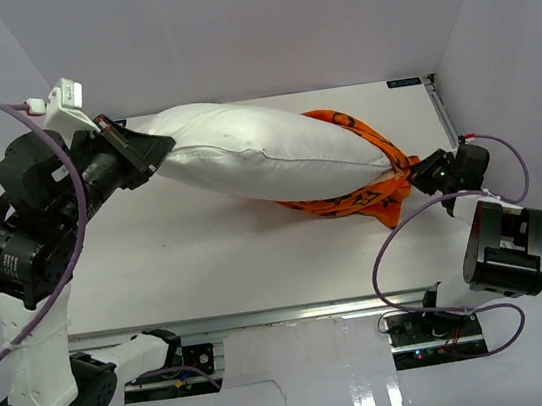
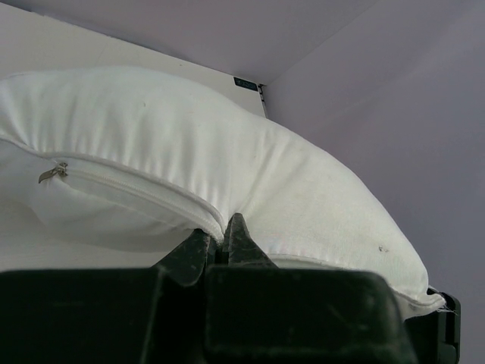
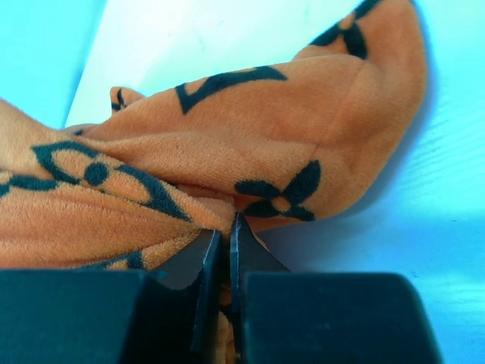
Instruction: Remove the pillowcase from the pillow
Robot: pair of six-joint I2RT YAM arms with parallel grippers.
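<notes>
The plump white pillow (image 1: 255,160) stretches across the table, almost wholly bare. The orange pillowcase (image 1: 373,173) with black motifs is bunched over only its right end. My left gripper (image 1: 147,150) is shut on the pillow's left edge; in the left wrist view the white seam (image 2: 204,220) is pinched between the fingertips, a small zip pull (image 2: 51,174) to the left. My right gripper (image 1: 418,174) is shut on a gathered fold of the pillowcase (image 3: 227,159), with orange fabric caught between its fingers (image 3: 208,262).
White walls enclose the white table (image 1: 209,262) at the back and both sides. A metal rail (image 1: 443,113) runs along the right edge. The right arm's base block (image 1: 505,251) and cables lie at the near right.
</notes>
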